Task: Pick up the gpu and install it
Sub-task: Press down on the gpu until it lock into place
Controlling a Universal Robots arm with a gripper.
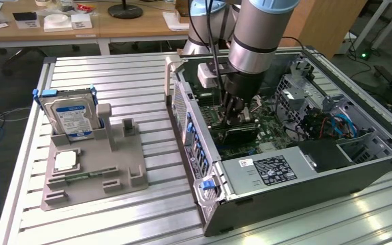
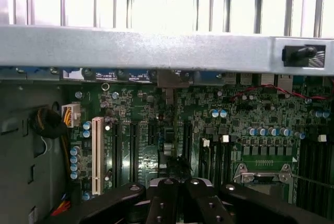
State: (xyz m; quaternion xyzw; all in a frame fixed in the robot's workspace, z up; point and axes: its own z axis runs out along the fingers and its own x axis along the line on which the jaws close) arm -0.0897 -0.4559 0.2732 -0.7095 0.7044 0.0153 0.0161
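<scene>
Inside the open computer case our hand hangs low over the motherboard, its fingers pressed together. Directly beneath the fingertips we see the gpu, a dark card seated among the expansion slots. Well away from our hand, a hard drive stands in a grey holder on the worktop.

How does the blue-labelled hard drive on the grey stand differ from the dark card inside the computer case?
The hard drive stands upright in a slot of the grey stand outside the case, untouched. The gpu lies low on the motherboard inside the computer case, directly under the gripper. The drive is silver with a blue-white label; the gpu looks dark. Both are flat rectangular parts.
</scene>
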